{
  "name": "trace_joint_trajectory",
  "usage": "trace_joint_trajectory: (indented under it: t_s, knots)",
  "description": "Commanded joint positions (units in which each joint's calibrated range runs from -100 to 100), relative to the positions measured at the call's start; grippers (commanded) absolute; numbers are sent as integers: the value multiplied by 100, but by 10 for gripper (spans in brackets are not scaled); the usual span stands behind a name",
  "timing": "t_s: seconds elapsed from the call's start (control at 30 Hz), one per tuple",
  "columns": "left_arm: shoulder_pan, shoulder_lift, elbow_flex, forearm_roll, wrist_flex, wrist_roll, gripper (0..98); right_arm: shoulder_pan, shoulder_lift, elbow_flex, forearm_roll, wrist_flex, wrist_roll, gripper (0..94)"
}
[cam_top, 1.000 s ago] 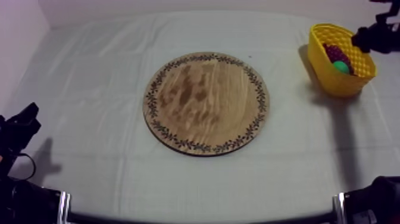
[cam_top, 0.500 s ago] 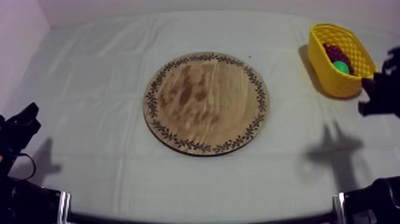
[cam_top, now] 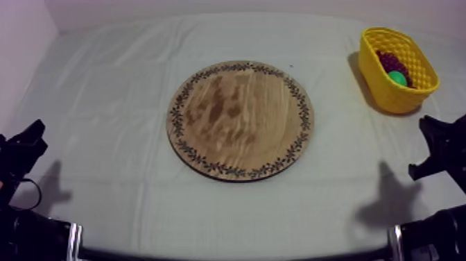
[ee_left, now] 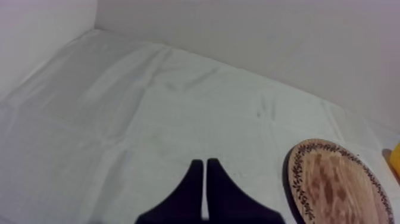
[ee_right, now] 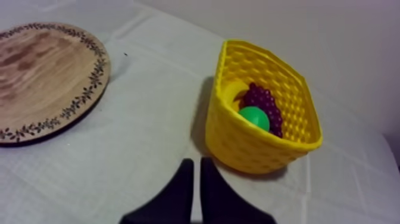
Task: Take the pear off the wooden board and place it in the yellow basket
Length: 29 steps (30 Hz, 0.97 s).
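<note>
The green pear (ee_right: pixel 255 117) lies in the yellow basket (ee_right: pixel 250 146), beside a bunch of dark grapes (ee_right: pixel 262 98) and a banana (ee_right: pixel 233 90). From above, the basket (cam_top: pixel 388 97) stands at the far right of the table with the pear (cam_top: pixel 397 78) inside it. The round wooden board (cam_top: pixel 240 119) sits mid-table with nothing on it. My right gripper (cam_top: pixel 433 139) hangs near the right edge, well in front of the basket; in its wrist view its fingers (ee_right: pixel 196 173) lie together as a narrow wedge, holding nothing. My left gripper (cam_top: pixel 33 133) rests low at the left, shut (ee_left: pixel 205 170).
Grey-white cloth (cam_top: pixel 104 83) covers the table, and a wall runs behind it. A broad stretch of cloth lies between the board and the basket. The board's rim (ee_left: pixel 297 179) is off to the side of my left gripper.
My right arm has drawn back from over the basket toward the near right edge, and its fingers have closed on nothing. The pear stays in the basket. The left arm has not moved.
</note>
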Motion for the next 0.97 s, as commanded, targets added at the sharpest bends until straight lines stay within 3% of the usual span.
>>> trace_joint_trajectory:
  t_s: [0.0,0.13,0.33,0.57,0.93]
  knots:
    - [1,0,0,-2,-1,-1,1,-26,-165,-11,24,224,-327,6]
    - [1,0,0,-1,-1,-1,1,-63,-326,51,65,140,-569,5]
    - [1,0,0,-1,-1,-1,1,-62,-370,70,206,193,-394,108]
    - [1,0,0,-2,-1,-1,1,-60,-376,72,238,229,-591,19]
    - [1,0,0,-2,-1,-1,1,-59,-376,72,240,232,-692,4]
